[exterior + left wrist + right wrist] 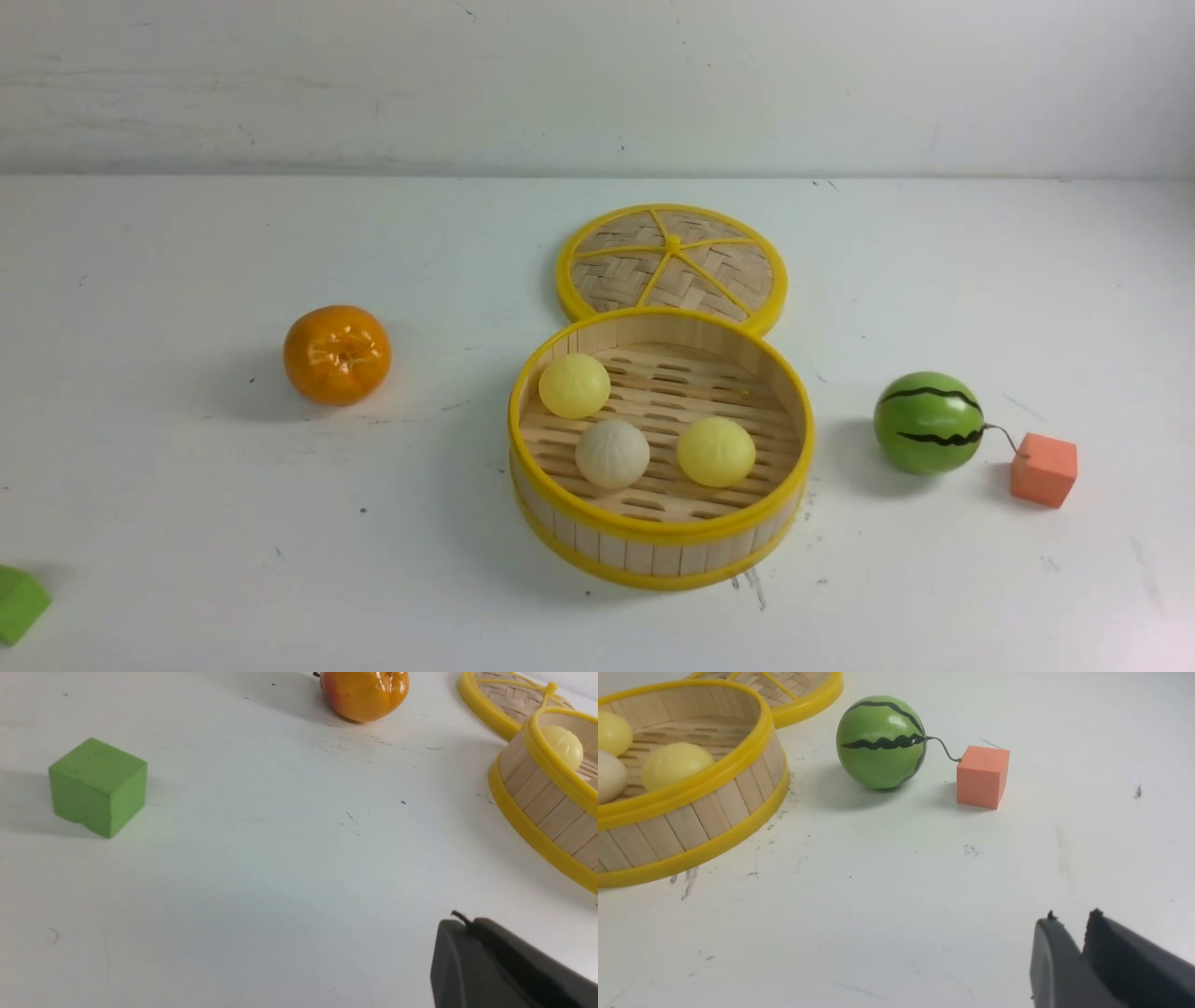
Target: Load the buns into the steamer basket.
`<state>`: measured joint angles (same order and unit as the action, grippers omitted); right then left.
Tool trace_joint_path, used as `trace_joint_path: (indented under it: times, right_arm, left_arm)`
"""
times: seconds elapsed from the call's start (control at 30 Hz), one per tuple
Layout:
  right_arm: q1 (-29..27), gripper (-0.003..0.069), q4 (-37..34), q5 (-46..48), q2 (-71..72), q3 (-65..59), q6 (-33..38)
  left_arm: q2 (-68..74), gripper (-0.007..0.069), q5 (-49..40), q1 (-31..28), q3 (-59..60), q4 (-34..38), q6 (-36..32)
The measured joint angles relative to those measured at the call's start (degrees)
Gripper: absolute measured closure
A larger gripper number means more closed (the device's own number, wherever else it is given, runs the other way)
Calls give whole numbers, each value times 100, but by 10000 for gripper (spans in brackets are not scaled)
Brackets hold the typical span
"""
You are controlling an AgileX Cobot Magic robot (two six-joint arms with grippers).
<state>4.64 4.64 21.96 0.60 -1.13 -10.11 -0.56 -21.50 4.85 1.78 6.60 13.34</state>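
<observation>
The steamer basket (653, 556) stands at the table's middle, and all three buns lie on its slatted floor: a pale yellow bun (574, 385) at the back left, an off-white bun (611, 454) in front, and a second yellow bun (715, 451) to the right. Neither gripper shows in the front view. In the left wrist view, my left gripper (462, 925) is shut on nothing, hanging over bare table well short of the basket (537, 807). My right gripper (1069, 921) has its fingertips a small way apart with nothing between them, and it stays clear of the basket (705, 821).
The woven lid (672, 261) lies flat behind the basket, touching its rim. An orange (336, 355) sits to the left. A green watermelon ball (928, 422) and a salmon cube (1043, 469) sit to the right. A green cube (19, 602) is at the front left edge.
</observation>
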Motion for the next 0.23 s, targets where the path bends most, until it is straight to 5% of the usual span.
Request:
trace_joint_path:
  times: [0.23]
  right_arm:
    - [0, 553, 0, 0, 0, 0, 0]
  left_arm:
    - [0, 624, 0, 0, 0, 0, 0]
